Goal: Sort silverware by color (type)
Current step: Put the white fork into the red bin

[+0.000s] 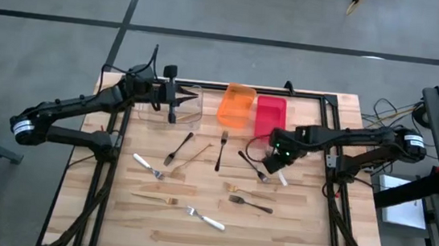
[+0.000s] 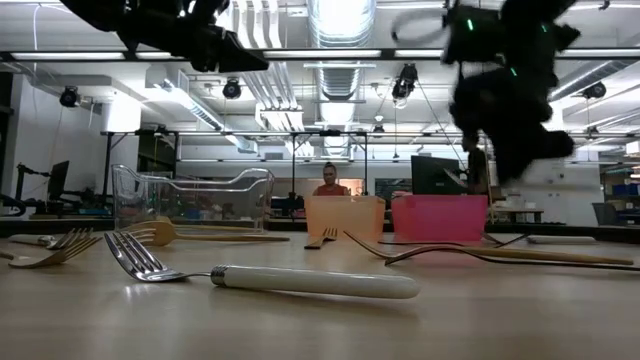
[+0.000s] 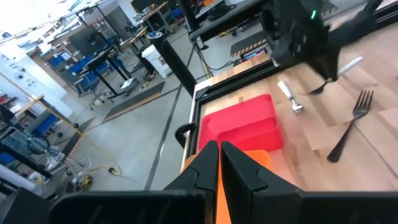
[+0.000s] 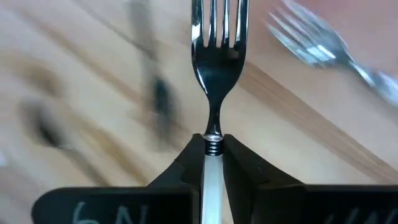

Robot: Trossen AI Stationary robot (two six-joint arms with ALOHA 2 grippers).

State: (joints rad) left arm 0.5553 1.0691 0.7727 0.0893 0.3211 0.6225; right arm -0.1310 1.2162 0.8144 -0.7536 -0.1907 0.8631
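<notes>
Shiny silver fork with a pale handle: pinched in my right gripper, fingers narrow on the handle's neck, right of centre in the high view.

It looks light, stiff and slick, so this neck hold may let it swivel. My left gripper waits shut, empty, upper left, above the clear plastic bin.

The right arm reached in from the table's right side, elbow bent, its wrist angled down toward the middle of the table. The right gripper was clamped on a fork at the neck, just where handle met metal, tines pointing forward. The left arm stretched from the left edge toward the far side, its forearm nearly level. The left gripper hung there with fingers pressed together, holding nothing.
</notes>
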